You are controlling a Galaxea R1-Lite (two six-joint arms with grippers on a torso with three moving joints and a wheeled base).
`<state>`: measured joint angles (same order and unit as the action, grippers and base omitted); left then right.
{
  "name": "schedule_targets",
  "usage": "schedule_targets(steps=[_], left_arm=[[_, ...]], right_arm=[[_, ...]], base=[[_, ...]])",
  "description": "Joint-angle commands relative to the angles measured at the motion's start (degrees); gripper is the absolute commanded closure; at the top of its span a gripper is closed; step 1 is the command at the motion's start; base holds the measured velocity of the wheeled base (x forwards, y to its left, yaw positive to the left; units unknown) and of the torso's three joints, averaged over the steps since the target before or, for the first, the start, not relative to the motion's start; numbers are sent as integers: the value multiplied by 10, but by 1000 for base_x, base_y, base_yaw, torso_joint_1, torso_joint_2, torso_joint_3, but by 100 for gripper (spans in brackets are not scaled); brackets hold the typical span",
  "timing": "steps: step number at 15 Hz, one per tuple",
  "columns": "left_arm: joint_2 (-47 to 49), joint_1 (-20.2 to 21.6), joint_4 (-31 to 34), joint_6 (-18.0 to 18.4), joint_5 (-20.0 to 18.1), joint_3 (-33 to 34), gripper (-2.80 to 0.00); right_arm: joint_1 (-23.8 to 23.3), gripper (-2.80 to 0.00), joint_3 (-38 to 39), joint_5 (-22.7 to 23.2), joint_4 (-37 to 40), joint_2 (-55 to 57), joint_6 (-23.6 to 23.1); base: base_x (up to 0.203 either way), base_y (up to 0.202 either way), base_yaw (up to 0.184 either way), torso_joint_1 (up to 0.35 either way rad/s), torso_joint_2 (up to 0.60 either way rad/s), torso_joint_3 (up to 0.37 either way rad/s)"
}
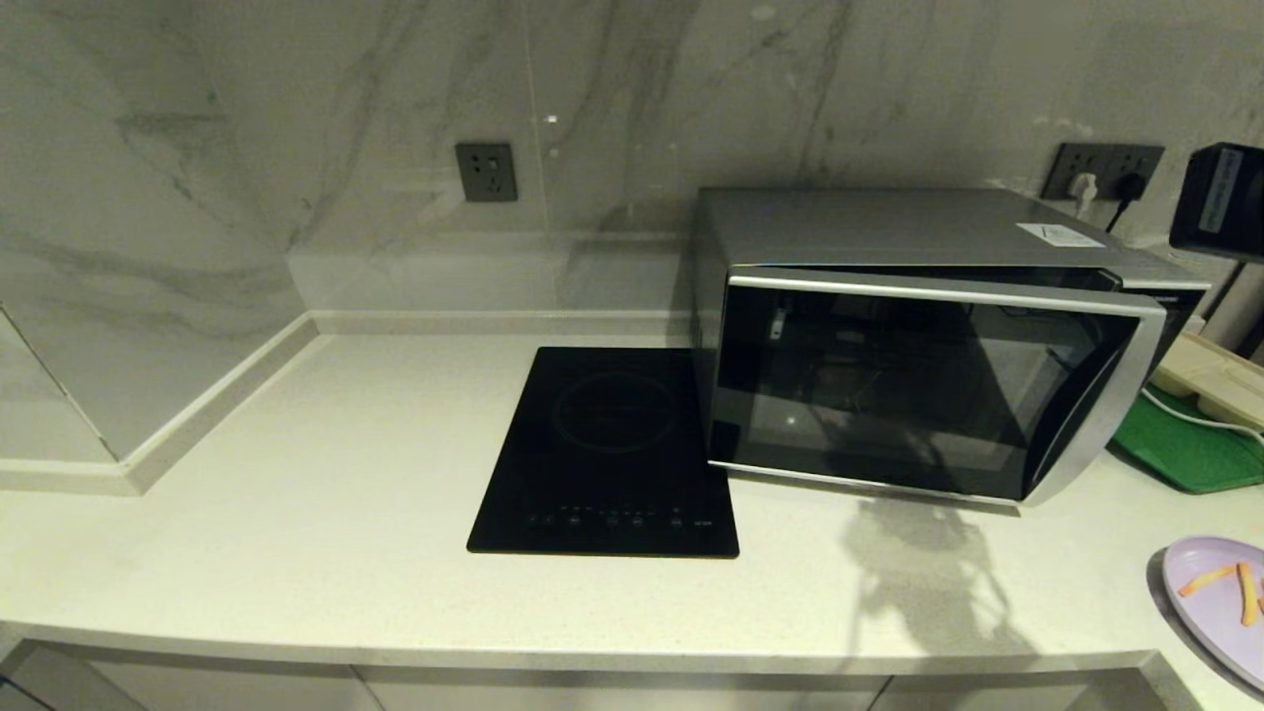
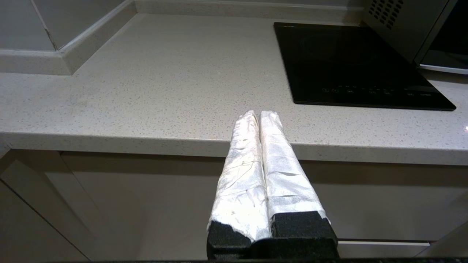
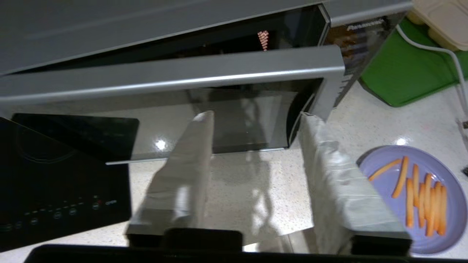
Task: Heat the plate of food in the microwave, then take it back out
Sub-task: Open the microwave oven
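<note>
Two arms: one at work, one idle; the right gripper (image 3: 256, 171) hangs above the surface in front of the microwave, and the left gripper (image 2: 260, 120) waits at the surface's front edge, away from the job.
Right fingers: spread wide, holding nothing.
Left fingers: pressed together, empty.
Microwave (image 1: 928, 336): door only partly swung out, its dark glass facing the right gripper, handle side standing clear of the body.
Plate of food (image 1: 1220, 602): on the surface to the robot's right, out at the corner, well apart from the microwave opening; a few orange sticks lie loose on it.
Main risk: the door looks too narrow a gap for the plate, so carrying it in now would likely knock the rim against the door.
Second risk: a tilted lift could let the sticks slide off.
Third risk: the plate sits near the surface's edge, so a clumsy nudge could push it over.
Nearby clutter: cooktop (image 1: 607, 449) and green tray (image 1: 1185, 449) flank the microwave.
</note>
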<state>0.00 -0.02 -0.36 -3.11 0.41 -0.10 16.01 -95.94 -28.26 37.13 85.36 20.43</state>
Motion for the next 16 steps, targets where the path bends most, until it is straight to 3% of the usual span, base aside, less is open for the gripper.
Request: schedule_targets(steps=[1, 5, 11, 16], left_arm=[[0, 0, 0, -1, 0, 0, 0], [0, 0, 0, -1, 0, 0, 0], [0, 0, -1, -1, 0, 0, 0], [0, 0, 0, -1, 0, 0, 0]], right_arm=[[-31, 0, -65, 27, 36, 46, 14], [-103, 0, -177, 131, 141, 151, 59], [-142, 0, -181, 213, 53, 195, 106], [-161, 0, -181, 219, 20, 223, 107]], base=[[0, 0, 0, 0, 0, 0], [0, 0, 0, 0, 0, 0], [0, 0, 0, 0, 0, 0], [0, 0, 0, 0, 0, 0]])
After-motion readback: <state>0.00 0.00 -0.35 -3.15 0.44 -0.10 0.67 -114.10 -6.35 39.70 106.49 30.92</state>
